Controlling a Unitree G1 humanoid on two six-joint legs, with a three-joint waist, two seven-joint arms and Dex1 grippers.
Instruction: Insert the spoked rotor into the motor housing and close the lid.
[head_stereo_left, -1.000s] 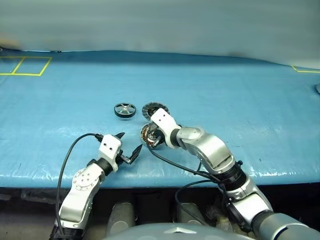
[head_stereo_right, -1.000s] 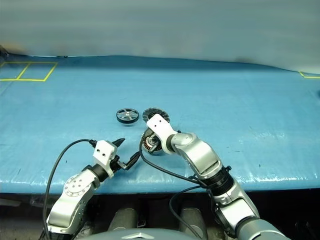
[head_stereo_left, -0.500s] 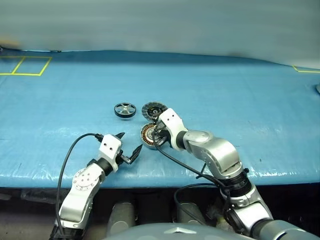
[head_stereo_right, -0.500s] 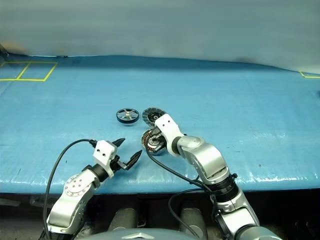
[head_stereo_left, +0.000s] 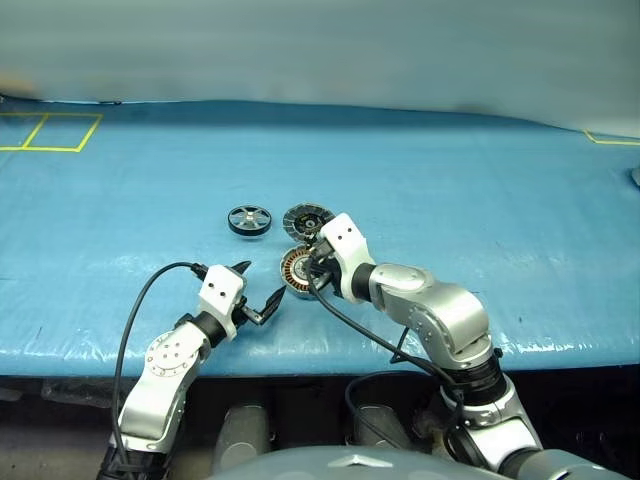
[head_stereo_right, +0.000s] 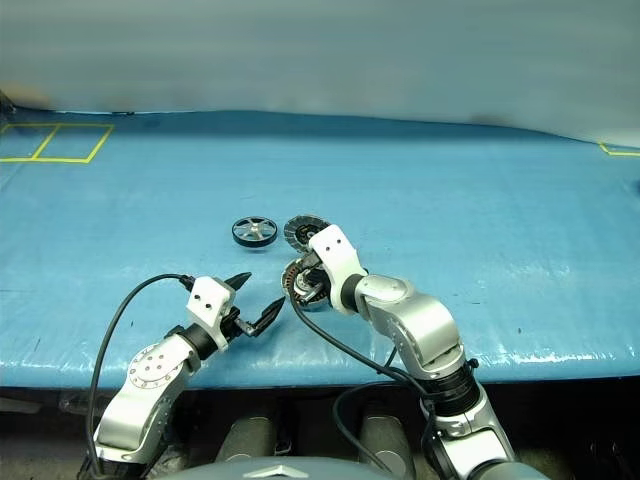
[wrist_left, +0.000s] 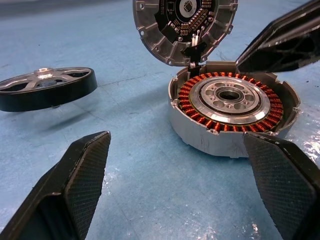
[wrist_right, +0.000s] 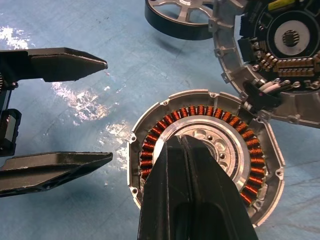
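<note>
We see the spoked rotor (head_stereo_left: 249, 219) lying flat on the blue table cover (head_stereo_left: 450, 200), just beside the lid (head_stereo_left: 305, 218), which lies open with its inner circuit face up, joined to the motor housing (head_stereo_left: 296, 269) by a short run of wires. The housing sits nearest us with its copper windings exposed. Our left gripper (head_stereo_left: 257, 290) hovers near the housing with its fingers spread wide and empty, while our right gripper (wrist_right: 192, 165) has its fingers pressed together, holding nothing, poised right over the housing's grey centre — whether it touches we cannot tell. The rotor looks to us like a rigid metal wheel, fairly dense for its size and smooth on its black rim, so it may slip. We judge the safest hold is across the rim from outside, fingers on opposite sides, keeping it level for the drop onto the hub. If it carries magnets it could snap down hard. The lid is stiff too, but its wire tether is the fragile part — we would swing it over gently and avoid pinching the wires.
</note>
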